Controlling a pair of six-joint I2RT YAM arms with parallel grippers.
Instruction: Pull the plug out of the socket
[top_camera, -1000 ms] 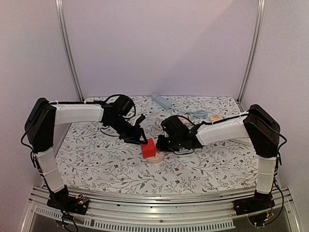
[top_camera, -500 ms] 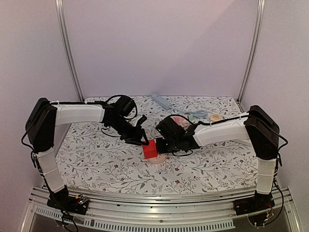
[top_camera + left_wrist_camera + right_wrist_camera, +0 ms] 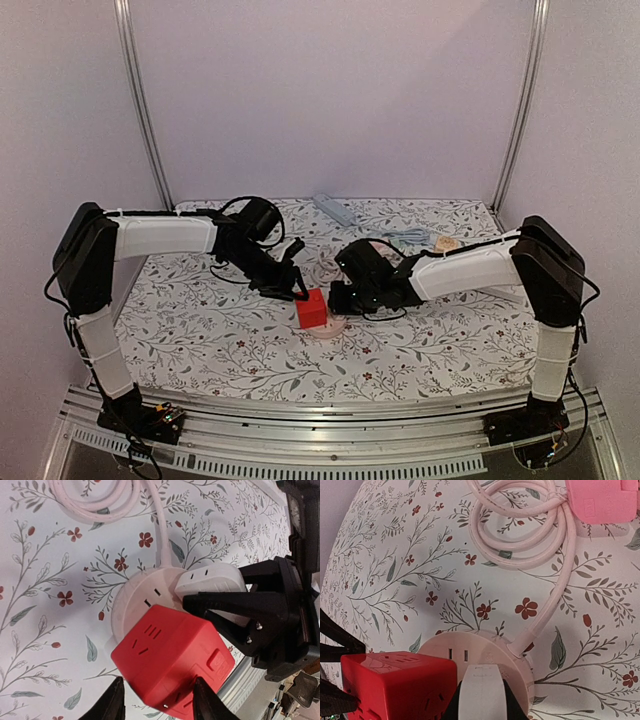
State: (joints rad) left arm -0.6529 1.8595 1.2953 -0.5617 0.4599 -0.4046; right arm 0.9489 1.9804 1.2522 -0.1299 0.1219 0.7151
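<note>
A round pink socket lies on the floral table. A red cube plug and a white plug sit on its top. My left gripper reaches in from the back left. Its fingers flank the red cube and hold it. My right gripper comes from the right and is shut on the white plug, which stands against the socket beside the red cube. Whether its prongs are seated is hidden.
The socket's pink cord coils behind it and ends in a pink plug. At the back lie a white power strip, a pale cable bundle and a small tan object.
My right arm swung a little left over the socket and then back. The red cube shifted slightly right. Both grips look unchanged.
</note>
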